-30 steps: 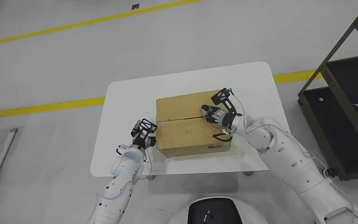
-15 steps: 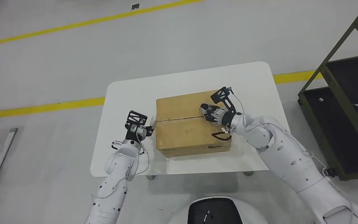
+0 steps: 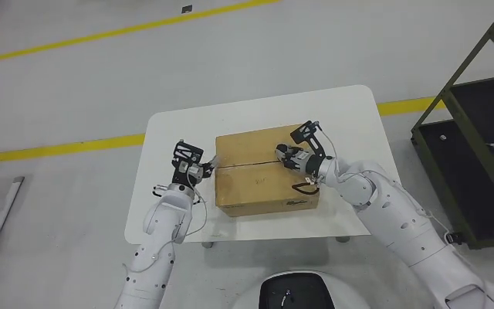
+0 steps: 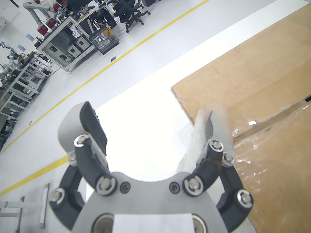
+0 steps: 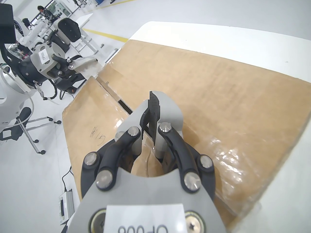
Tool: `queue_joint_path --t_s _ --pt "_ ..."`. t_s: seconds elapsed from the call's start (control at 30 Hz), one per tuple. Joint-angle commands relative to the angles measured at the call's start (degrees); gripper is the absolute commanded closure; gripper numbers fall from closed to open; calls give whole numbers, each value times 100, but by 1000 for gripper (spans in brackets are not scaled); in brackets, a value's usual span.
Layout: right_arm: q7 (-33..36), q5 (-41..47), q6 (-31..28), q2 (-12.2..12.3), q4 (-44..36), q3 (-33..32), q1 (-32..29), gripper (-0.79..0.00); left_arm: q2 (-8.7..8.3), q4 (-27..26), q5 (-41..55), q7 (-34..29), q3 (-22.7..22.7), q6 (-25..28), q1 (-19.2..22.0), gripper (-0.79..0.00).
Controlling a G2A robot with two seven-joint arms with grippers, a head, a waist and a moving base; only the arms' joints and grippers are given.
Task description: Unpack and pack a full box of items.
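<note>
Raised beside the box, the left gripper [image 3: 202,166] now sits just beside the left end of the cardboard box's [image 3: 262,185] top seam [image 3: 247,164], fingers spread apart. The right gripper [image 3: 284,152] rests on the seam, fingers pressed together. The closed box, partly covered in clear tape, sits mid-table [image 3: 177,131]. A dark metal rack [image 3: 463,131] stands to the right.

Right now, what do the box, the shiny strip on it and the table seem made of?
The box looks like brown cardboard: matte, with a rough cut edge. The strip on its top seems clear plastic tape: glossy, wrinkled, catching light. The table has a smooth white top, perhaps laminate or plastic; I cannot tell which.
</note>
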State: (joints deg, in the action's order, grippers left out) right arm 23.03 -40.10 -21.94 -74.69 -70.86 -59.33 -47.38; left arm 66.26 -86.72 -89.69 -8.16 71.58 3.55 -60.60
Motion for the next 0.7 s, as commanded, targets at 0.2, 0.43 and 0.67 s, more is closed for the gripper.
queue_joint_path --t_s 0.2,0.43,0.67 --pt "33 -7 10 -3 -40 -10 -48 0 86 -183 -83 -15 -275 67 258 -785" --pt "-22 -9 80 25 -176 -172 -113 0 174 -322 -197 -9 -571 111 469 -785" --pt "-21 -53 321 137 -697 -679 -335 0 276 -370 -346 -155 -928 145 649 -785"
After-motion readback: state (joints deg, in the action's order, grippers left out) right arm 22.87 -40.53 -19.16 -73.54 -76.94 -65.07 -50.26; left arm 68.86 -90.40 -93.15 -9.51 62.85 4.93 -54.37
